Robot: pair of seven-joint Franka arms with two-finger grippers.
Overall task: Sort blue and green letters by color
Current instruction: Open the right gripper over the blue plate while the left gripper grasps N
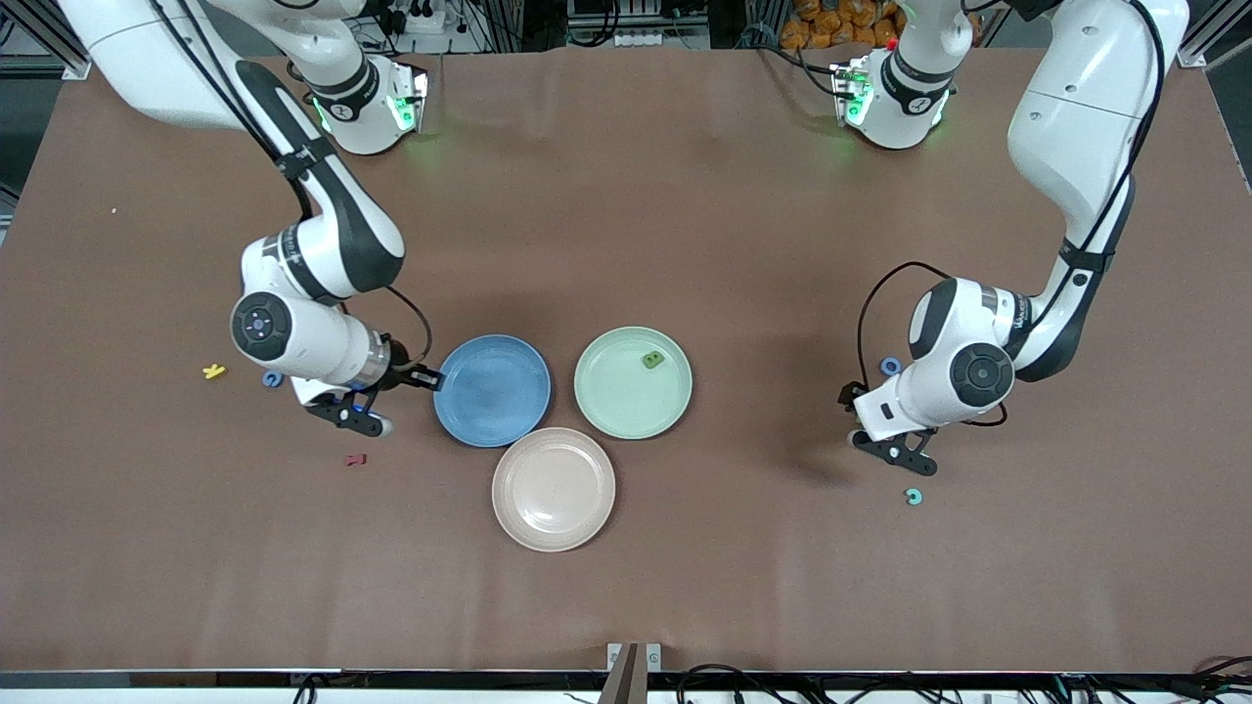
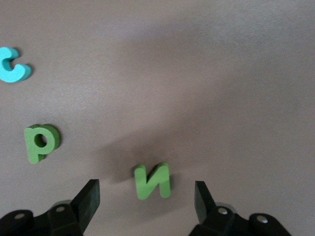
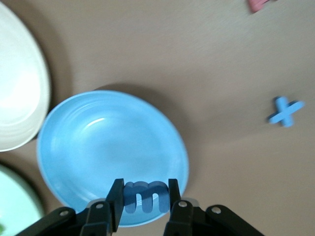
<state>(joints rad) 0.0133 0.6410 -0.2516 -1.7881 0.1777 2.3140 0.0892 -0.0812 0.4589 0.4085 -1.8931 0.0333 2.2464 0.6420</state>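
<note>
My right gripper [image 3: 145, 189] [image 1: 357, 416] is shut on a blue letter m [image 3: 145, 196], held in the air over the rim of the blue plate [image 3: 108, 147] at the side toward the right arm's end. My left gripper [image 2: 146, 188] is open and low over the table [image 1: 895, 452], its fingers either side of a green letter N [image 2: 152, 181] without touching it. A green P [image 2: 42, 142] lies close by. One green letter [image 1: 652, 360] sits in the green plate [image 1: 611, 401]. A blue X [image 3: 285, 111] and two blue ring letters [image 1: 272, 378] [image 1: 890, 366] lie on the table.
A white plate [image 1: 554, 523] sits nearer the front camera than the blue and green plates. A teal C [image 1: 914, 496] lies near my left gripper. A yellow letter [image 1: 213, 371] and a dark red letter [image 1: 355, 459] lie toward the right arm's end.
</note>
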